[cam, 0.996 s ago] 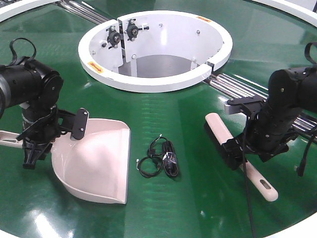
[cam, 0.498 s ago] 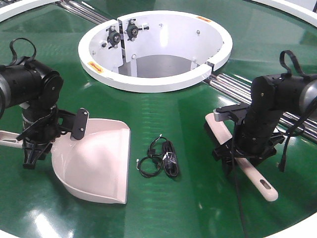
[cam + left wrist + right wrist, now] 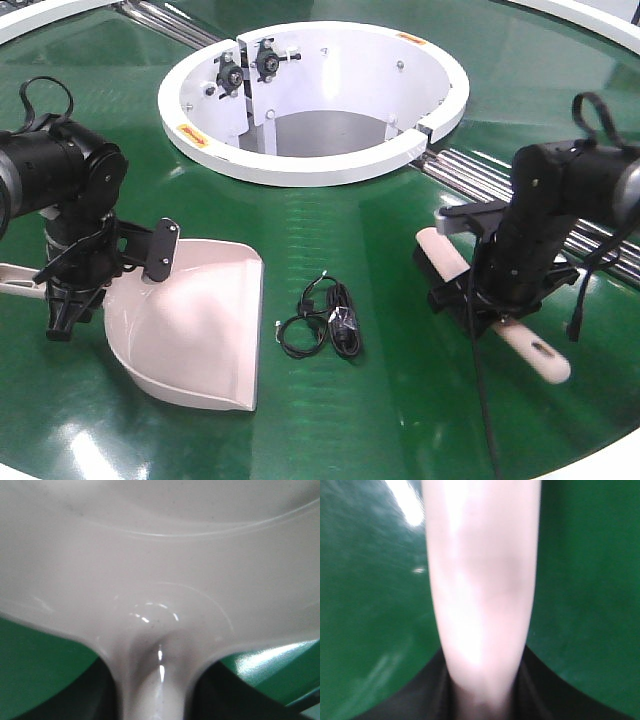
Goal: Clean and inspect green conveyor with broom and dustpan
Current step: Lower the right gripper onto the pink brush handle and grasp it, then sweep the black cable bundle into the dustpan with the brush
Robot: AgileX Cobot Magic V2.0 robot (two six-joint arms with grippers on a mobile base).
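Conveyor [image 3: 400,425]: one
Centre ring [image 3: 300,168]: one, white
Dustpan [image 3: 205,325]: one, toward the conveyor's left edge
Broom [image 3: 532,353]: one, toward its right edge
Cable bundle [image 3: 335,318]: one, black
Robot arms: two, left arm [image 3: 62,175] and right arm [image 3: 560,195]

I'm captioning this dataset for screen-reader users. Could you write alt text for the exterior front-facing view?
On a glossy green conveyor, the left end effector holds a pale dustpan by its handle and the right end effector holds a matching broom. A small coiled black cable lies between them, in front of the white ring-shaped hub.
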